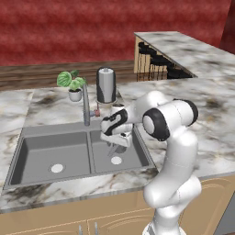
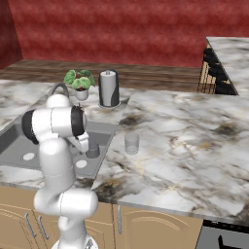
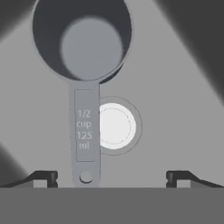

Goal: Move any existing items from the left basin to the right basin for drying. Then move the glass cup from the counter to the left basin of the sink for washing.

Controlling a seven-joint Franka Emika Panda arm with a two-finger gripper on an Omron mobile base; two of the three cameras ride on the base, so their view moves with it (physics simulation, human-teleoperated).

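Cup (image 3: pixel 83 43) (grey) in right basin (image 3: pixel 175 109)

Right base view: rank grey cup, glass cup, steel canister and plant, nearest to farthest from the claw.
1. Grey cup: in the right basin, under the claw.
2. Glass cup: on the counter right of the sink.
3. Steel canister: behind the sink.
4. Plant: beside the canister, farther left.

Arm (image 1: pixel 172 137) folded low, jaws apart
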